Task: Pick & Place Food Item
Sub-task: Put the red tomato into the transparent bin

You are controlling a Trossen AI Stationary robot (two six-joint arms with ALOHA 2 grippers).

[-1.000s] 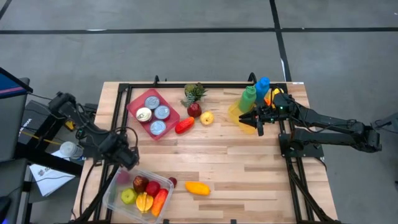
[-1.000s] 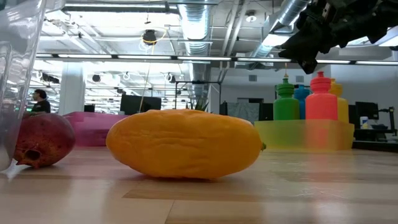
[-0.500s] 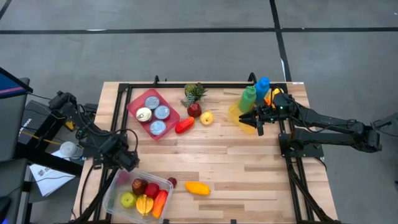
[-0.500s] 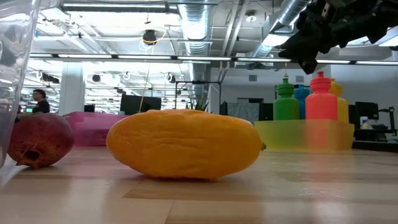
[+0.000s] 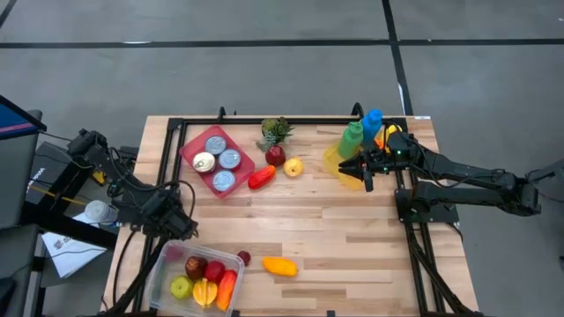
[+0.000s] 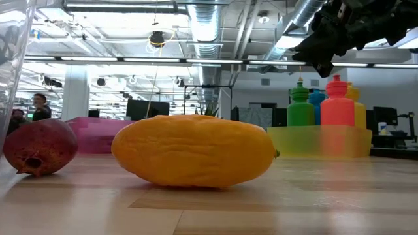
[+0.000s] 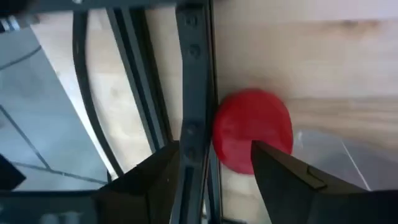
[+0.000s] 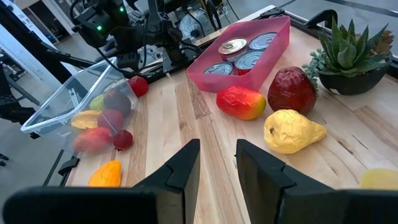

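Left claw [image 5: 181, 224] positioned beside clear bin [image 5: 167, 283].
Parted and empty, it is poised over a red ball [image 7: 252, 129] just beside the bin.

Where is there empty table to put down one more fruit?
The widest bare wood lies mid-table, between the pepper and pear above and the mango below. More lies right of the mango, up to the frame rail. It is crowded around the pink tray, the plant, the bottles and the clear bin.
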